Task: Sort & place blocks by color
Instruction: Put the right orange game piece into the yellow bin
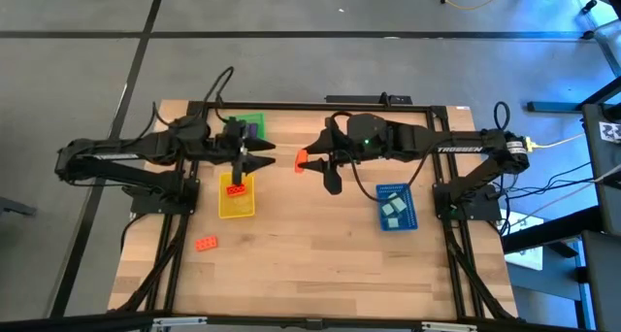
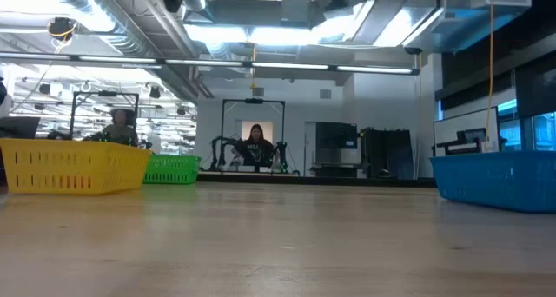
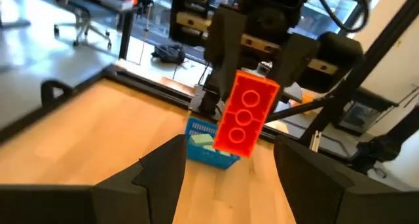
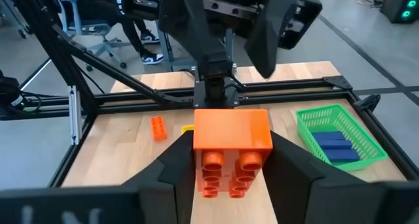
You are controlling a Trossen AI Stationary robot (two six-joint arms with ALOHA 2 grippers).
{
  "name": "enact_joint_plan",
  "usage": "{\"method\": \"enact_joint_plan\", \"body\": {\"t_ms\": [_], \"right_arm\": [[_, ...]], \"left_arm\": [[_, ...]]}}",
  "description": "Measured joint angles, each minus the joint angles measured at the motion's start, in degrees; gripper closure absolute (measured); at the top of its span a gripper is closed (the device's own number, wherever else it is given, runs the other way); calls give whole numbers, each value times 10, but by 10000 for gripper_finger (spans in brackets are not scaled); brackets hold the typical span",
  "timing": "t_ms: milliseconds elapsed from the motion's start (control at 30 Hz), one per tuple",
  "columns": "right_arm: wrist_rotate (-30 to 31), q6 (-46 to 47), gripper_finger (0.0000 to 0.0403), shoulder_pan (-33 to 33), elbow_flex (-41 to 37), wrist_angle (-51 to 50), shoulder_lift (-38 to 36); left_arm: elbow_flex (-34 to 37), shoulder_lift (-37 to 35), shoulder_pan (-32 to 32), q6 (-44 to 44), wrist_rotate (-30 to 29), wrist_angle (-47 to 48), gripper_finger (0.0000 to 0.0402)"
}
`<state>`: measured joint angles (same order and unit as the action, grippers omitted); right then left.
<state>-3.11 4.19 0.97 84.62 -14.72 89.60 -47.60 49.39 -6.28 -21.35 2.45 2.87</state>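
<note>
I have my right gripper (image 1: 309,163) clamped on an orange-red brick (image 4: 232,149), lifted above the table just beside the yellow tray (image 1: 238,204); I judge I hold it up like this to pass it across, since that tray already carries a red brick (image 1: 235,189) and sits on my left arm's side. My left gripper (image 1: 260,157) hangs over the yellow tray's far end with its fingers (image 3: 157,175) apart and empty, facing the brick, ready to receive it as I read it. Another orange-red brick (image 1: 206,243) lies loose on the wood, near the yellow tray's front corner. Purple bricks (image 1: 252,131) sit in the green tray (image 1: 254,119) behind the yellow one, teal bricks (image 1: 393,208) in the blue tray (image 1: 380,191) well apart. White lettering on my right arm is too small for me to read surely.
</note>
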Motion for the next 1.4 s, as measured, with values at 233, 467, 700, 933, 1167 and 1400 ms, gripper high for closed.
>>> {"method": "enact_joint_plan", "body": {"t_ms": [233, 467, 700, 933, 1167, 1400], "right_arm": [[-15, 2, 263, 0, 0, 5, 0], [-15, 2, 263, 0, 0, 2, 0], [-16, 1, 263, 0, 0, 2, 0], [-16, 2, 263, -1, 0, 2, 0], [-26, 2, 263, -1, 0, 4, 0], [-32, 17, 263, -1, 0, 3, 0]], "left_arm": [[-19, 67, 10, -24, 13, -15, 158], [-62, 158, 36, 40, 16, -52, 120], [-102, 215, 50, 69, 16, -52, 105], [-108, 228, 50, 69, 13, -61, 119], [-108, 228, 50, 65, 10, -62, 195], [-108, 227, 50, 77, 11, -63, 275]]}}
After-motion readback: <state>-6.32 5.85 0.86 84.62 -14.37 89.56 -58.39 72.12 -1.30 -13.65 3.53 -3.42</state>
